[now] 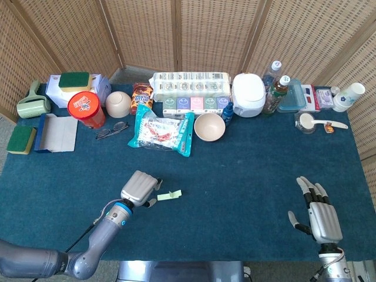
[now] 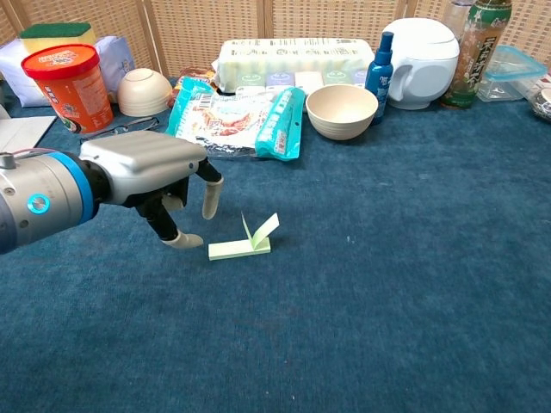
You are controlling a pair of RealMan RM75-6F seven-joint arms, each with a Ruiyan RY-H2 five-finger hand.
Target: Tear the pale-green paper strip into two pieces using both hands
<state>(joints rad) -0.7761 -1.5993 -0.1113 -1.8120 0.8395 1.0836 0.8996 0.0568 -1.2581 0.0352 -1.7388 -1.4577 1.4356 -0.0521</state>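
Note:
The pale-green paper strip (image 1: 168, 195) (image 2: 242, 244) lies flat on the blue cloth near the table's front middle, with one end folded up. My left hand (image 1: 140, 188) (image 2: 159, 179) hovers just left of the strip, fingers apart and pointing down, thumb tip close to the strip's left end without touching it. It holds nothing. My right hand (image 1: 318, 216) lies far to the right near the front edge, fingers spread and empty; the chest view does not show it.
Behind the strip lie a teal snack bag (image 1: 161, 131), a beige bowl (image 1: 209, 127), glasses (image 1: 111, 129) and a red tub (image 1: 86, 109). Bottles, a white cooker (image 1: 248, 94) and boxes line the back edge. The blue table (image 1: 235, 176) is bare between my hands.

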